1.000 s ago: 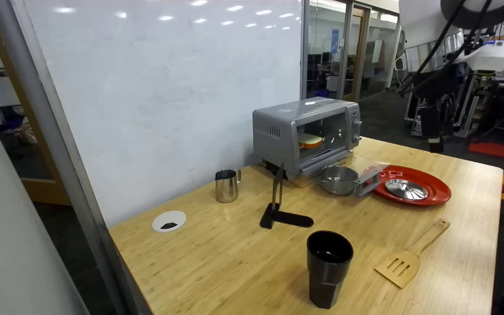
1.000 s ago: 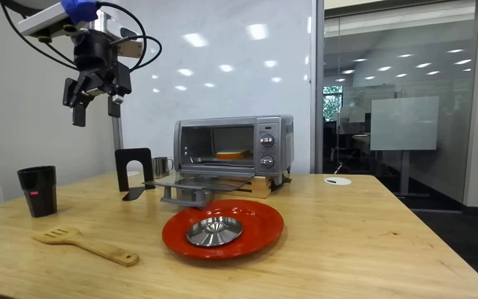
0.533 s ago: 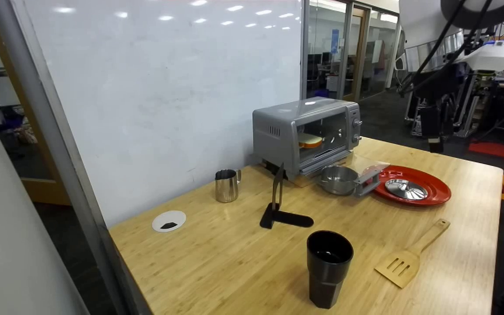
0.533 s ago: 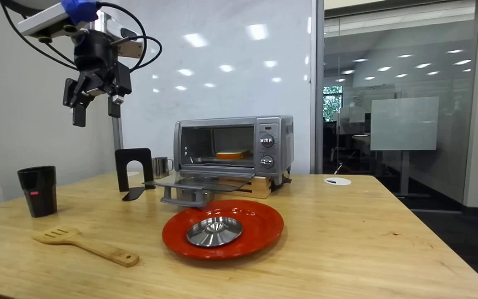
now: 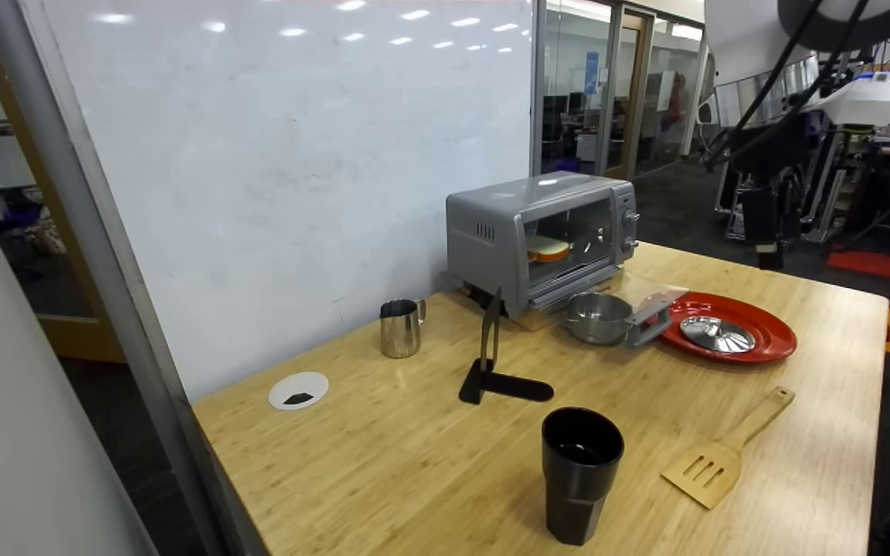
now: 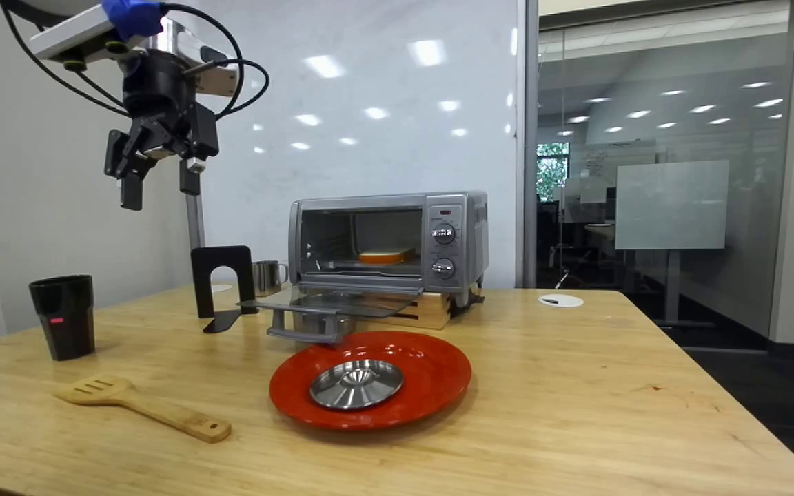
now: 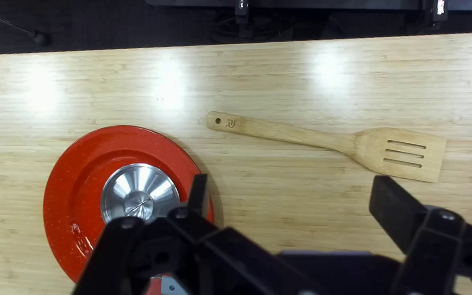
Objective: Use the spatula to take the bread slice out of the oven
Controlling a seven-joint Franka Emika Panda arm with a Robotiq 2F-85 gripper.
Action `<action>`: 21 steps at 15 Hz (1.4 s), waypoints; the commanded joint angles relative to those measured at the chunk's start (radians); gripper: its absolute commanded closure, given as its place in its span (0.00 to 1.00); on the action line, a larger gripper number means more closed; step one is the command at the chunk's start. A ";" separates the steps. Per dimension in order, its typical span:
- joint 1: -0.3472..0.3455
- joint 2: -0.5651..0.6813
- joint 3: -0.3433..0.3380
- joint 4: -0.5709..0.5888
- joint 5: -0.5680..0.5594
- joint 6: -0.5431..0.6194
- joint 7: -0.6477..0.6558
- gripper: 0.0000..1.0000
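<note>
The wooden spatula [image 7: 289,133] lies flat on the table, its slotted blade pointing away from the red plate, in all views. The bread slice [image 6: 387,256], pale on top with an orange-brown crust, rests inside the silver-grey oven [image 6: 455,256]. In an exterior view the slice [image 5: 547,247] shows through the oven's front. The oven's glass door [image 6: 362,303] is let down, its handle [image 6: 300,335] jutting toward the plate. High above the table hangs my gripper [image 6: 160,195], wide open and holding nothing. In the wrist view the spatula is beyond the fingertips, apart from them.
A red plate [image 6: 431,386] with a metal lid [image 6: 355,386] stands before the oven. A metal bowl [image 5: 598,318] sits beneath the door. Further along are a black cup [image 5: 580,483], a black bookend [image 5: 518,386] and a steel pitcher [image 5: 401,333]. A whiteboard [image 5: 298,193] rises behind.
</note>
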 commanded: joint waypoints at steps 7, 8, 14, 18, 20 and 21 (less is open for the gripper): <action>0.000 0.000 0.000 0.001 0.000 -0.002 0.000 0.00; 0.000 0.000 0.000 0.001 0.000 -0.002 0.000 0.00; 0.033 0.023 0.044 0.024 -0.081 -0.005 -0.004 0.00; 0.150 0.088 0.158 0.064 -0.052 -0.004 -0.018 0.00; 0.213 0.146 0.226 0.114 -0.066 -0.010 -0.013 0.00; 0.240 0.194 0.254 0.158 -0.079 -0.011 -0.017 0.00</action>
